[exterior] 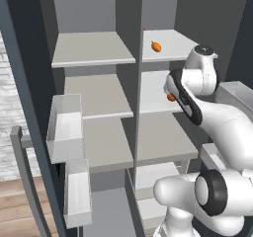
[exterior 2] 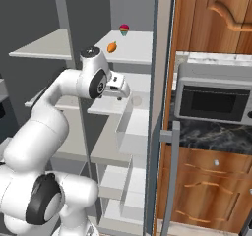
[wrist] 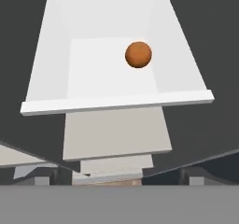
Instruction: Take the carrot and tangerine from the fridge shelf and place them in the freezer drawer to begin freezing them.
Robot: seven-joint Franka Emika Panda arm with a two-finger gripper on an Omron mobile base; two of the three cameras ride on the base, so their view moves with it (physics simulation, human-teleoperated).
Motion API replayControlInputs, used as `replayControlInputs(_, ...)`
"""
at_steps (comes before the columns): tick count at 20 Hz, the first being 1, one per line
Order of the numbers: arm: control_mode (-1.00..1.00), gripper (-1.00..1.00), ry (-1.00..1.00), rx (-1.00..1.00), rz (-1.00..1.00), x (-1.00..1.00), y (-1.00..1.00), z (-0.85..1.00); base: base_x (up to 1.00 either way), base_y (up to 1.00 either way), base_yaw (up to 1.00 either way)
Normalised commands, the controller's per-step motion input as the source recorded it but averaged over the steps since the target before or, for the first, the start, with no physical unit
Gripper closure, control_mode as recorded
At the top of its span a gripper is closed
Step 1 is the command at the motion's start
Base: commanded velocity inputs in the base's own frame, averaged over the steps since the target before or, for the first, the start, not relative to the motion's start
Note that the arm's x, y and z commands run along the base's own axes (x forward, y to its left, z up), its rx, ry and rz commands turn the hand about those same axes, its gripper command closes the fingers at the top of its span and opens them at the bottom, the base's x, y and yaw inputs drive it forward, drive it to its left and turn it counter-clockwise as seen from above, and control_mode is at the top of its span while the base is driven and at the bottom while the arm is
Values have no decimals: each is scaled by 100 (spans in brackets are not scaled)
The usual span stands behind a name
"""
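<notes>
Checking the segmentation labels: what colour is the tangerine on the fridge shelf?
Plain orange, no green. The tangerine shows best in the hand view.

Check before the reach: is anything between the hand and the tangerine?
Nothing visible. In the hand view the tangerine sits alone on the pale fridge shelf, with open space in front of it. The carrot lies on the shelf above.

On the top right shelf (exterior: 170, 46) you have the carrot (exterior: 156, 46) lying alone, with a small cupcake (exterior 2: 124, 30) further back on that shelf. One fridge shelf (wrist: 112, 64) below, the tangerine (wrist: 138, 54) sits right of centre, the arm's wrist (exterior: 185, 100) just before it.
</notes>
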Motion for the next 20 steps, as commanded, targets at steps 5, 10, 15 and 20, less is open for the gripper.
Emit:
replayControlInputs(5, -100, -100, 8, 0, -1, 50, -1, -34, 0, 0, 0)
replayControlInputs(10, -100, -100, 3, 0, -6, 64, 0, -35, 0, 0, 0)
replayControlInputs(15, -100, -100, 0, 0, -5, 52, -18, -39, 0, 0, 0)
replayControlInputs(20, -100, -100, 0, 0, -4, 47, -27, -33, 0, 0, 0)
